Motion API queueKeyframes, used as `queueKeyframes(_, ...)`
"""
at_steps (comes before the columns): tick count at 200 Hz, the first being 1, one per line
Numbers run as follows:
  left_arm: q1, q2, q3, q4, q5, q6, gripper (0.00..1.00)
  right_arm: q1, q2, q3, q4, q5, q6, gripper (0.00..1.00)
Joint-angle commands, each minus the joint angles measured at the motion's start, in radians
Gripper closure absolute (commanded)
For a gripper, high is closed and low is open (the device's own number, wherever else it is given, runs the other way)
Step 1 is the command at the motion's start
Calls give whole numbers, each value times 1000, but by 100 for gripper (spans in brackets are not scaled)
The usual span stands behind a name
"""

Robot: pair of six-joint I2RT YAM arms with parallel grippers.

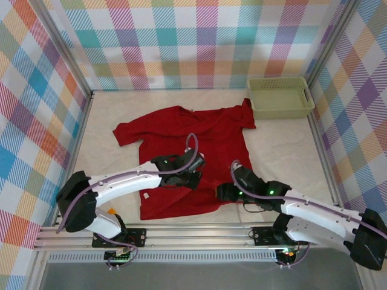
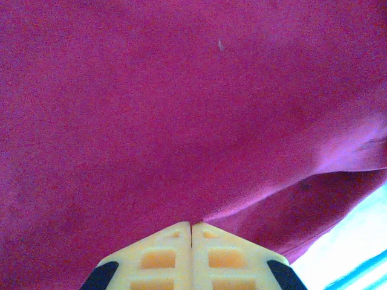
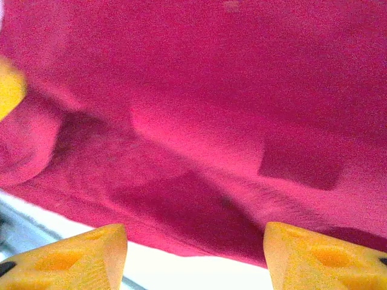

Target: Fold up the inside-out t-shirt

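The inside-out t-shirt [image 1: 205,130] lies spread on the pale table, deep red, collar toward the back and hem toward me. My left gripper [image 1: 192,175] is raised over its lower middle. In the left wrist view that gripper [image 2: 192,225] is shut, with a raised crease of the t-shirt [image 2: 151,109] pinched at its tips. My right gripper [image 1: 222,192] sits at the hem's right corner. Seen from the right wrist, this gripper [image 3: 193,234] is open, its yellow fingers [image 3: 302,254] spread wide before the edge of the t-shirt [image 3: 211,90]; nothing is between them.
A pale green basket [image 1: 305,110] stands at the back right, touching the right sleeve. Checked walls close in three sides. A metal rail [image 1: 199,232] runs along the front edge, just below the hem. A small white tag [image 1: 147,194] shows near the left hem.
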Motion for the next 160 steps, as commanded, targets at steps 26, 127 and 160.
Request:
queueKeyframes(26, 54, -47, 66, 33, 101, -7, 100, 92, 204, -69, 536, -3, -92, 40)
queueKeyframes(127, 110, -121, 177, 35, 154, 21, 100, 100, 641, -76, 1130, 309, -277, 37)
queueKeyframes(160, 120, -112, 242, 15, 167, 34, 100, 93, 751, -59, 1372, 363, -432, 36)
